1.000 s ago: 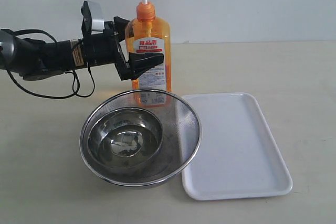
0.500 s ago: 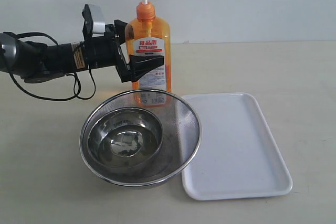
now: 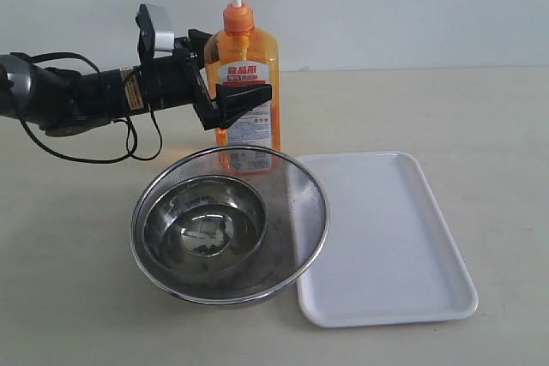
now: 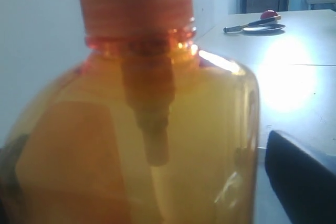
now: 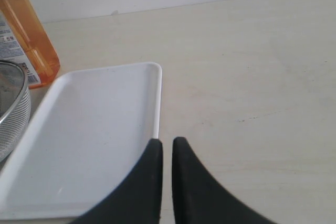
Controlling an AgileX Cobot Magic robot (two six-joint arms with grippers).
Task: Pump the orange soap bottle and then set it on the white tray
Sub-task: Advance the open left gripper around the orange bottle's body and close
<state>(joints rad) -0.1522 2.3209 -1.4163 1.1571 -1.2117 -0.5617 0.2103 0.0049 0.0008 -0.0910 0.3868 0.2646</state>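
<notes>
You are seeing the orange soap bottle (image 3: 244, 83) standing upright on the table (image 3: 480, 126), translucent, its pump head up on a white stem; the left pincer (image 3: 233, 70) is straddling it, jaws wide; nested steel bowls (image 3: 230, 225) are sitting just in front; the white tray (image 3: 386, 237) is lying beside them; the right pincer (image 5: 167, 153) is hanging pressed together, empty.

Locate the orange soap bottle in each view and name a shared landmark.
Exterior: orange soap bottle stands top centre, behind the steel bowls.
Left wrist: orange soap bottle fills the picture.
Right wrist: only its edge shows, beside the white tray.
Shared landmark: white tray, exterior and right wrist.
</notes>
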